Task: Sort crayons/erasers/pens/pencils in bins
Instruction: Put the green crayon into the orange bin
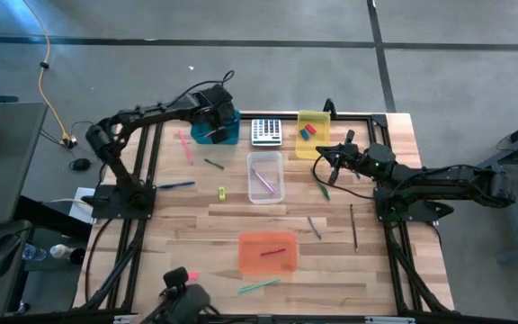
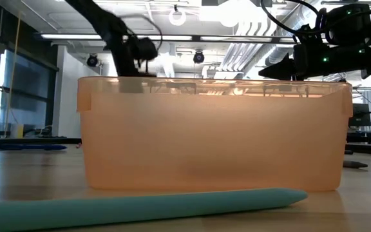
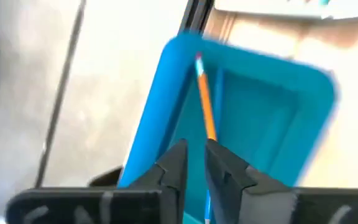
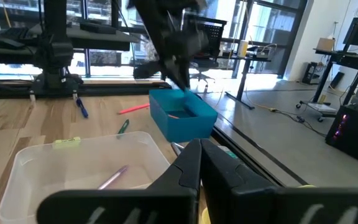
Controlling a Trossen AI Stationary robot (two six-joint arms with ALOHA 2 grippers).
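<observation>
A: From above, a pale wood-plank table (image 1: pixel 241 220) on grey concrete floor is seen. The left gripper (image 1: pixel 212 115) is hung over the teal bin (image 1: pixel 226 133).

B: At the left wrist, a narrow gap is left, nothing between the fingers, over smooth plastic. The right gripper (image 1: pixel 329 160) is seen pinched closed near the yellow bin (image 1: pixel 313 115).

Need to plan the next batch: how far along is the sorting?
Partly done. The yellow bin holds erasers, the clear bin a pen, the orange bin a red stick. The left tool is empty over the teal bin with an orange pencil in it. Several sticks remain loose on the table.
</observation>
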